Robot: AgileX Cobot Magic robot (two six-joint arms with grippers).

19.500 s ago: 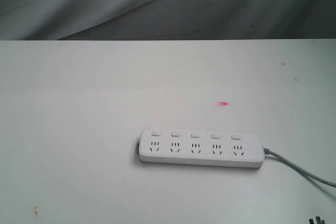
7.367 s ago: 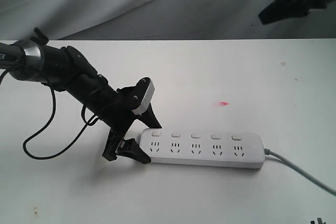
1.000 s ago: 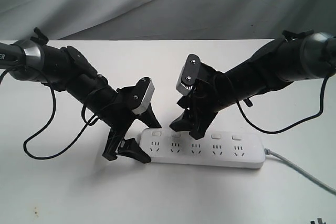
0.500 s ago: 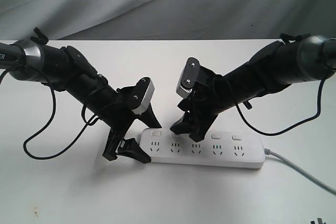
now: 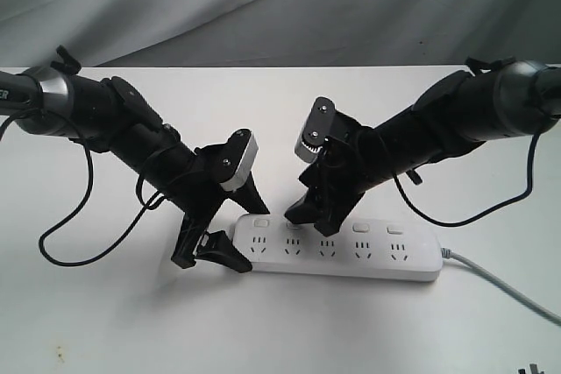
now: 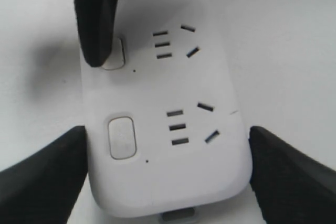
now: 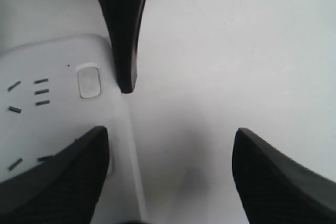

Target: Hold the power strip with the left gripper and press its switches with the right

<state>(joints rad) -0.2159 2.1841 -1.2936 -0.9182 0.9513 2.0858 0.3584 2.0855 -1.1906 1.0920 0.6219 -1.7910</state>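
My black two-fingered left pincer [image 5: 246, 236] was closed across the short end of the long white rounded plastic power strip [image 5: 368, 253], one finger against each long edge. My black right pincer [image 5: 312, 220] stood spread wide and held nothing. One of its fingertips [image 6: 97, 45] lay on the second small white switch [image 6: 117, 56]. I could not tell whether that button was pushed in.

The left wrist view showed this contact, with the first switch [image 6: 122, 138] uncovered beside it. The right wrist view showed the first switch and my left finger [image 7: 123, 35] beside it at the strip's edge. My own right finger hid the second switch there. The exterior view showed the strip lying flat on the white tabletop [image 5: 394, 111], with its grey cord [image 5: 501, 283] leaving the far end.

Both arms sloped down toward the strip: the left, with its silver band [image 5: 51, 94], from the left, and the matte dark right arm [image 5: 473, 116] from the right.
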